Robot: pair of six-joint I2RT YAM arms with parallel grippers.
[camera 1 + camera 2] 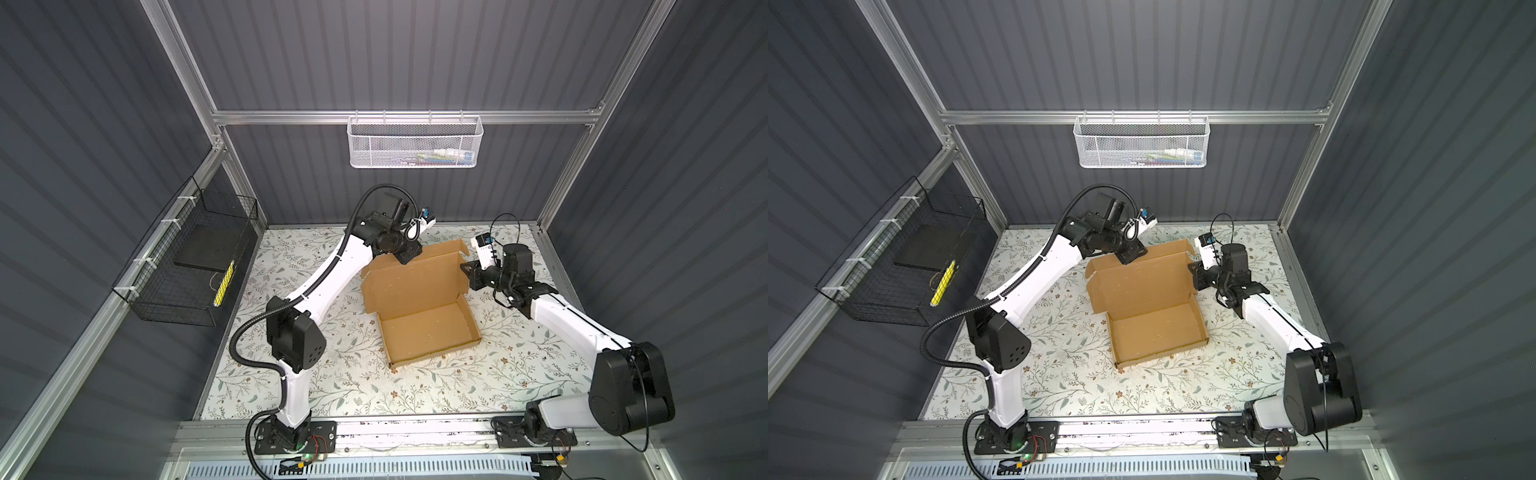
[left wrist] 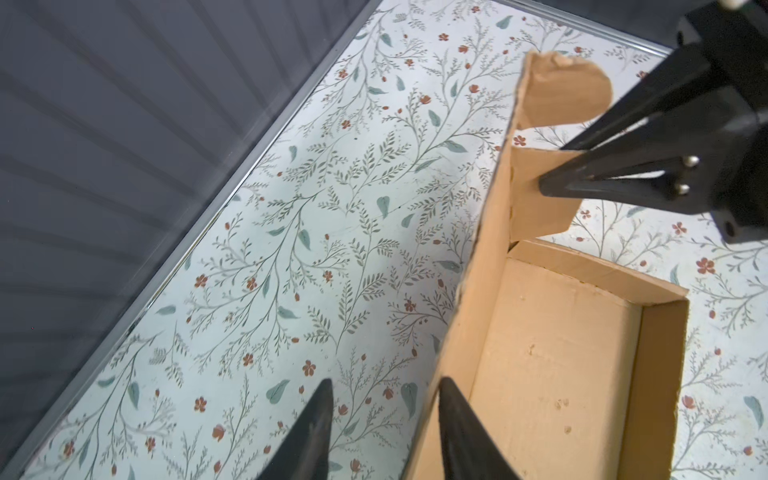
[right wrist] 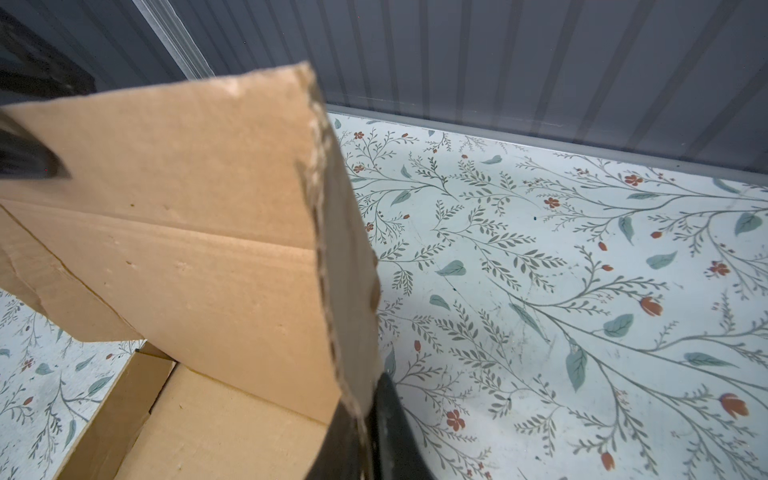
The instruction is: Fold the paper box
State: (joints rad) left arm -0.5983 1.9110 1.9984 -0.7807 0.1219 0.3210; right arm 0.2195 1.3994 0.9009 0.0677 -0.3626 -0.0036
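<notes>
- The paper box [image 1: 428, 332] is seated mid-bench [image 1: 332, 374], with its lid [image 1: 411, 286] raised toward 12 o'clock.
- The left claw [image 2: 384, 386], at 11 o'clock, is spread about the lid's edge.
- The right claw [image 3: 365, 409], at 2 o'clock, is pinched on the side flap [image 2: 536, 199], which is best tucked inward as the lid is lowered evenly.

Enclosed robot test cell, laboratory type.
Aluminium profile frame [image 1: 407, 117] carries ribbed grey wall panels [image 1: 415, 54]. Left arm [image 1: 332, 270] and right arm [image 1: 573, 324] mount on a rail [image 1: 415, 432] at the floral-covered bench [image 1: 332, 386]. White mesh basket [image 1: 415, 143] and black wire basket [image 1: 183, 282] hang inside.
</notes>
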